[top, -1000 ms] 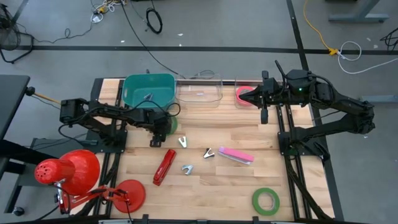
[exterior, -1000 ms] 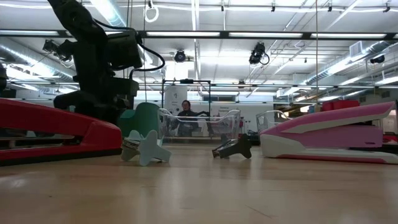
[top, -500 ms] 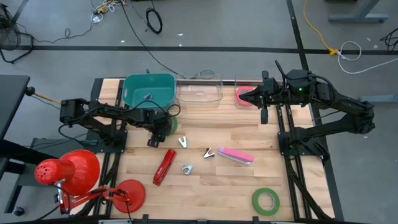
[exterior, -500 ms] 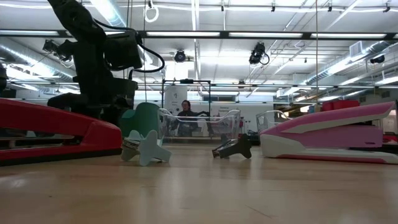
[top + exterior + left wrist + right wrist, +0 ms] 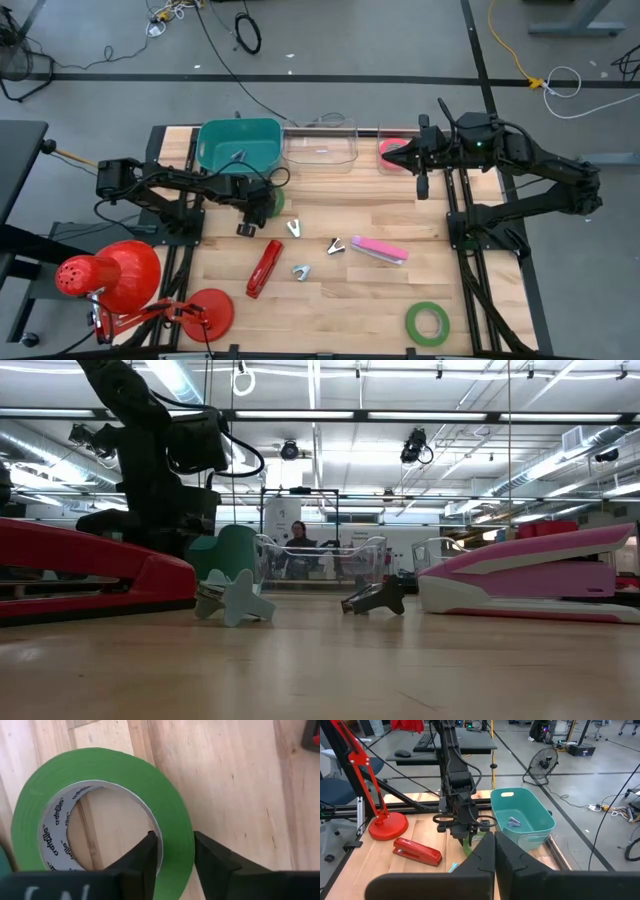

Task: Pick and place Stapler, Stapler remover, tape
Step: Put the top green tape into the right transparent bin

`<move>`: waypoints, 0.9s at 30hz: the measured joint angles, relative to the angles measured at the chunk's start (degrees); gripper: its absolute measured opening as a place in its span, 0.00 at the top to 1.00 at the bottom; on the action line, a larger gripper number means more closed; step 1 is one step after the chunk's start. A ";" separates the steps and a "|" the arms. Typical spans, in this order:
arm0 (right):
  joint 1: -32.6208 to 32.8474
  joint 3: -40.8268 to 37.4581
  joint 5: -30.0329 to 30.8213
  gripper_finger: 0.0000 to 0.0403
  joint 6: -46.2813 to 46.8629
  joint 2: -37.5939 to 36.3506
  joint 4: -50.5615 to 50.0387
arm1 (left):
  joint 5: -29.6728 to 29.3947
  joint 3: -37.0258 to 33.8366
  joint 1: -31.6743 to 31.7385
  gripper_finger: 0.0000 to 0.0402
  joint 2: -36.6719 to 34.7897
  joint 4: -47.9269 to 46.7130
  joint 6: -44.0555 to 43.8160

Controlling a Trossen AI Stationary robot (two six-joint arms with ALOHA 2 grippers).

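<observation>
Near the bench's left edge, just in front of the teal bin point(image 5: 238, 145), your left gripper point(image 5: 172, 855) pinches the wall of a green tape roll point(image 5: 102, 815), one finger inside the ring and one outside. The roll lies flat on the wood. Your right gripper point(image 5: 494, 851) waits at the back edge, fingers shut and holding nothing. Another green roll point(image 5: 427, 323) lies by the front right corner.
</observation>
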 joint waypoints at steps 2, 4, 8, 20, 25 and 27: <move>0.00 0.01 0.00 1.00 0.04 0.10 0.00 | 0.01 0.00 0.00 0.72 0.00 -0.03 -0.05; 0.00 0.00 0.00 1.00 0.09 0.17 0.01 | 0.05 0.02 0.00 0.73 0.00 -0.05 -0.32; 0.00 0.00 0.00 1.00 0.24 0.34 0.03 | 0.03 0.02 0.00 0.73 0.00 -0.07 -0.34; 0.00 0.01 -0.01 1.00 0.01 0.30 0.05 | -0.93 4.33 0.00 0.75 0.04 -3.97 -2.27; 0.00 0.00 0.00 1.00 -0.41 0.29 0.09 | -0.96 8.77 -0.02 0.75 0.04 -6.63 -2.12; 0.00 0.00 0.00 1.00 -0.41 0.29 0.09 | -0.68 10.32 0.00 0.75 0.04 -8.00 -1.85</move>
